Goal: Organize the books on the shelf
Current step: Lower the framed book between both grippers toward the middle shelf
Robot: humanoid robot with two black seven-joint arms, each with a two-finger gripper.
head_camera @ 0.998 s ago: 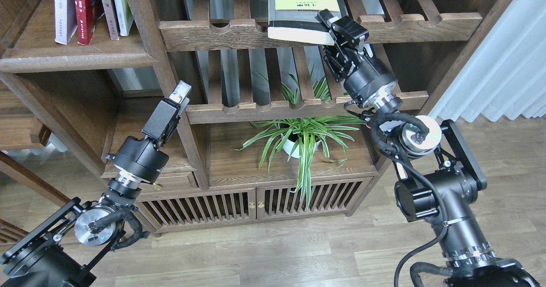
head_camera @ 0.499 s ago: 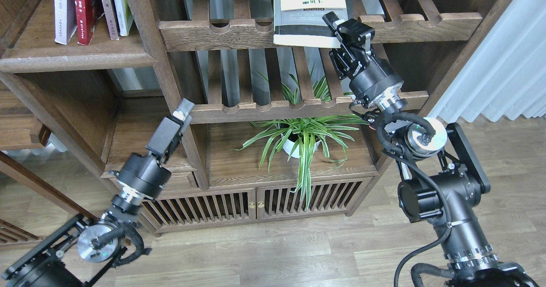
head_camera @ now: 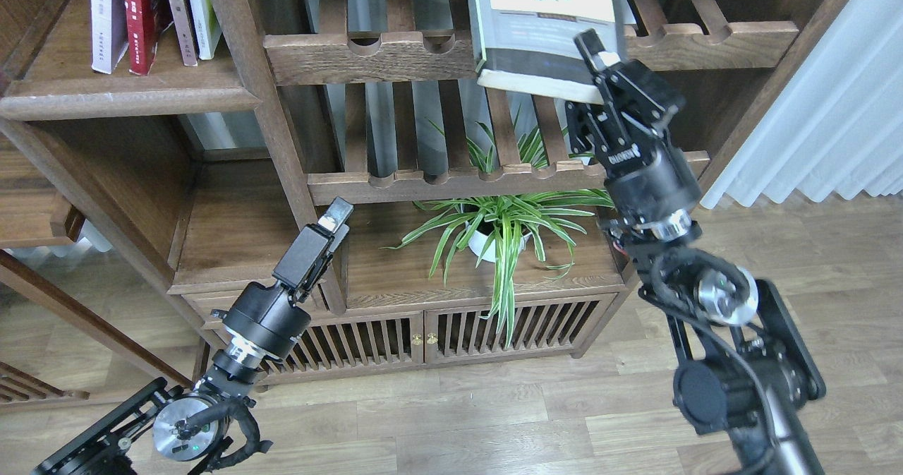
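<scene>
My right gripper (head_camera: 601,62) is shut on the lower right corner of the thick black book (head_camera: 543,34) with the yellow-green cover panel. It holds the book tilted over the front rail of the upper slatted rack (head_camera: 367,55). The pale lavender-white book (head_camera: 106,16) and the red book (head_camera: 144,13) stand upright on the solid plank shelf (head_camera: 127,97) at the top left, beside two other thin books (head_camera: 194,13). My left gripper (head_camera: 337,217) is low, in front of the cabinet's post and apart from all books. Its fingers cannot be told apart.
A lower slatted rack (head_camera: 451,178) runs below the upper one. A potted spider plant (head_camera: 494,231) stands on the cabinet top (head_camera: 395,270) beneath it. Slatted cabinet doors (head_camera: 423,337) are below. A white curtain (head_camera: 825,122) hangs at the right. The floor is wood.
My right arm has swung right and nearer, and the black book has moved right with it and tilted. My left arm has dropped down and to the right.
</scene>
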